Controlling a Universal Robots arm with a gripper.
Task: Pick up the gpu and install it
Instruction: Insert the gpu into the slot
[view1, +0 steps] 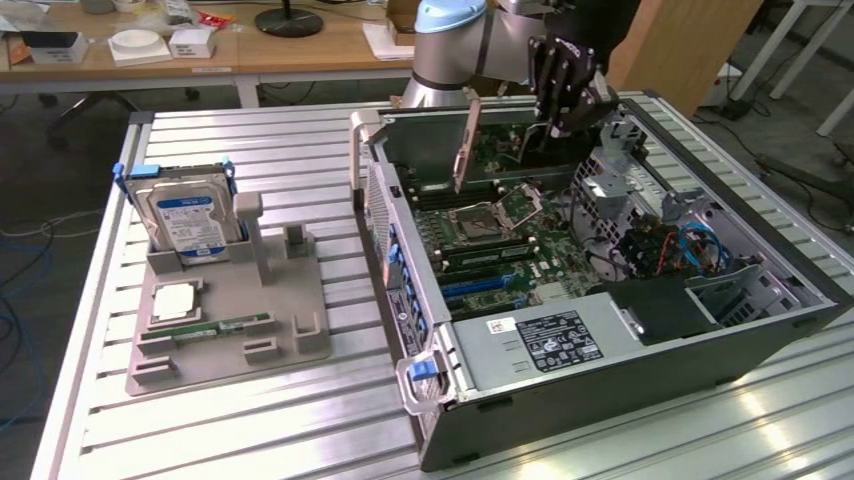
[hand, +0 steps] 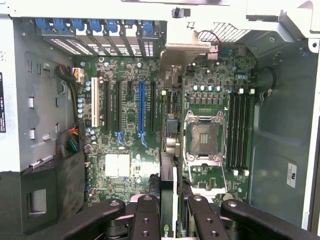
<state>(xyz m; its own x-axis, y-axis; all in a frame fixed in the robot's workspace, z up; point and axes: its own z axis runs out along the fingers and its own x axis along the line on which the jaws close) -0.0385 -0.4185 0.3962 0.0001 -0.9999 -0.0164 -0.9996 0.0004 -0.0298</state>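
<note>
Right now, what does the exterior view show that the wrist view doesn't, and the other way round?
Exterior view: a gray fixture on the slatted table beside the case, with a hard drive standing in it and a memory stick lying flat. Wrist view: the gpu edge-on between the fingers, plus a white slot and a silver heatsink on the motherboard. Both: the open case, its motherboard, the empty processor socket, and the gripper shut on the gpu over the board.

Case (view1: 601, 400) open from above, motherboard (view1: 494, 235) reachable mid-frame; hand (view1: 563, 115) gripping gpu (hand: 168, 187) occupies upper centre, power supply (view1: 554, 340) blocks lower centre, cables (view1: 667, 250) clutter the exterior view's right.
</note>
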